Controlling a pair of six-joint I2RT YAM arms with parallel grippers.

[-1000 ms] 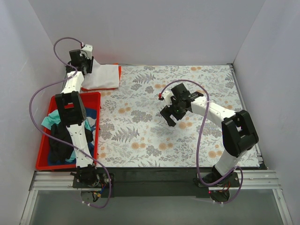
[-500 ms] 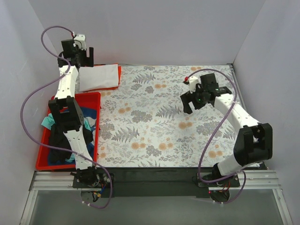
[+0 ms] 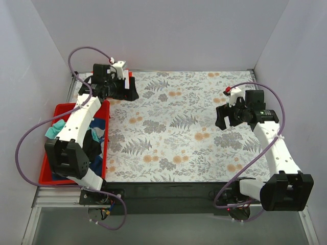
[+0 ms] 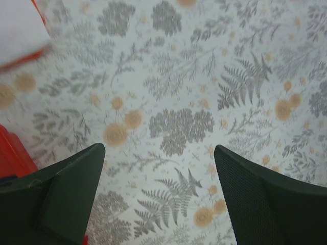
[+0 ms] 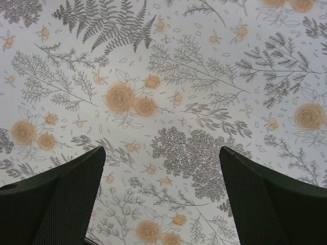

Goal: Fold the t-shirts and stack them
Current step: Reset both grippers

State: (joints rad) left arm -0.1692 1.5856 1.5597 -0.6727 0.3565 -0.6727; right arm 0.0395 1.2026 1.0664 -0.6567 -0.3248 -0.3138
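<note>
Floral-covered desk [image 3: 179,143], white walls. My left claw [image 3: 125,94], upper left overhead, hangs released near the white tee [image 4: 18,25] atop an orange-red tee [image 4: 28,56]. My right claw [image 3: 221,118], at right, is likewise released. Other t-shirts [image 3: 55,130] fill the red bin [image 3: 45,171], lower left.

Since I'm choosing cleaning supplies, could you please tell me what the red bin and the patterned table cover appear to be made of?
The red bin looks like rigid moulded plastic: smooth, evenly coloured walls and a straight rim. The table cover looks like thin printed cloth or sheet, matte, lying flat without glare; I cannot tell which.
</note>
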